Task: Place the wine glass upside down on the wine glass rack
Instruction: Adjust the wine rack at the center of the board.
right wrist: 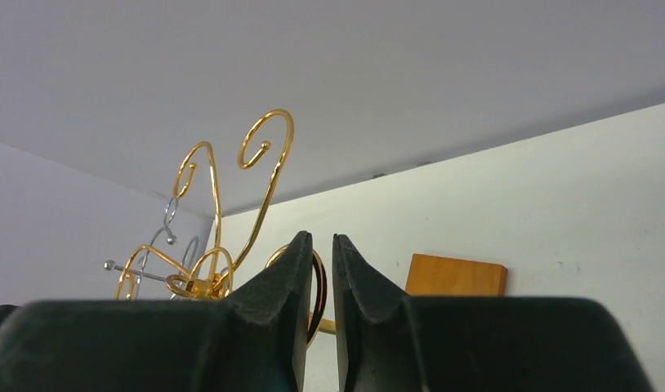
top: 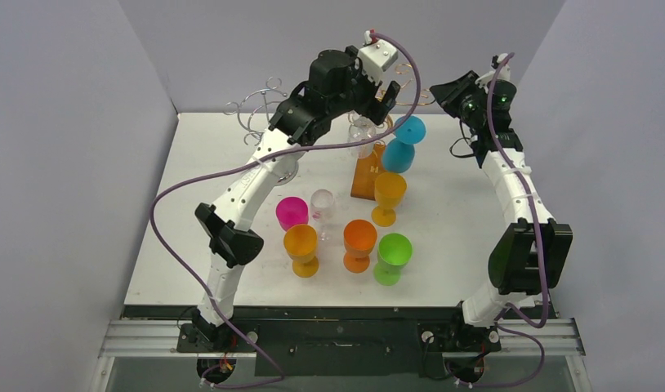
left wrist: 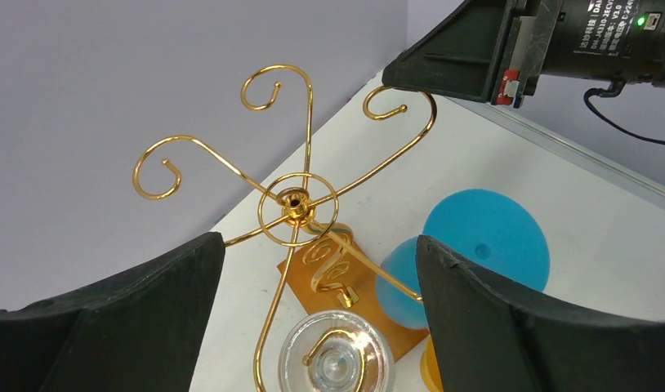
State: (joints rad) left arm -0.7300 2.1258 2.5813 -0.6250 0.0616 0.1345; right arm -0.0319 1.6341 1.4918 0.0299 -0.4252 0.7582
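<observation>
Nearest the arm bases, in the lower middle of the overhead view, two orange cups and a green cup (top: 392, 257) stand on the white surface (top: 207, 204). Farther back, the gold rack (left wrist: 299, 200) rises from its wooden base (top: 368, 173). The clear wine glass (left wrist: 337, 359) hangs there foot up, bowl down, with a gold hook curling across its foot, at the bottom centre of the left wrist view. A blue glass (left wrist: 486, 237) sits inverted just beside it. The left gripper (left wrist: 317, 241) hovers over the rack's hub, jaws spread wide and holding nothing. At the upper right, the right gripper (right wrist: 321, 241) has its jaws nearly pressed together, with only a thin slit between them and a gold hook of the rack showing in it
</observation>
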